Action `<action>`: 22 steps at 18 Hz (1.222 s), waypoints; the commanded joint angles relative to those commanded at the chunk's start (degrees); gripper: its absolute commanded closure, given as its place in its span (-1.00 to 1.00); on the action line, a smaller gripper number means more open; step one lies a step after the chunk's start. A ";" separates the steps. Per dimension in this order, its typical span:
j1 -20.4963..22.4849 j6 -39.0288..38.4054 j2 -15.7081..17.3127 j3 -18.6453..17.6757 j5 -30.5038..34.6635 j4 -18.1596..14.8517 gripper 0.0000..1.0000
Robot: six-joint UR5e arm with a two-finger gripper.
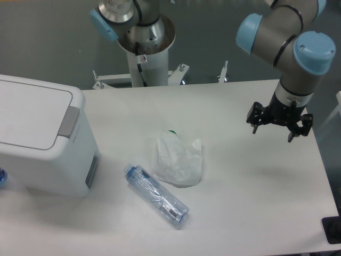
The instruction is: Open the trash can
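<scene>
The trash can [37, 138] is a large white boxy bin at the left edge of the table, its flat lid down. A grey push tab [68, 121] sits on the lid's right edge. My gripper [279, 128] hangs above the table's right side, far from the bin, with its black fingers spread open and nothing between them.
A crumpled whitish plastic bag [178, 158] lies mid-table. A clear plastic bottle [156, 196] with a blue cap lies on its side in front of it. The arm's base column [143, 58] stands behind the table's far edge. A dark object [333, 230] sits at the right front corner.
</scene>
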 joint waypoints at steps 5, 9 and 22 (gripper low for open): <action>-1.05 -4.47 2.11 -1.15 -4.40 -0.09 -1.00; -1.58 -13.87 3.43 -1.15 -14.23 -0.09 -1.00; -11.50 -34.63 7.03 0.17 -19.53 -0.35 -1.00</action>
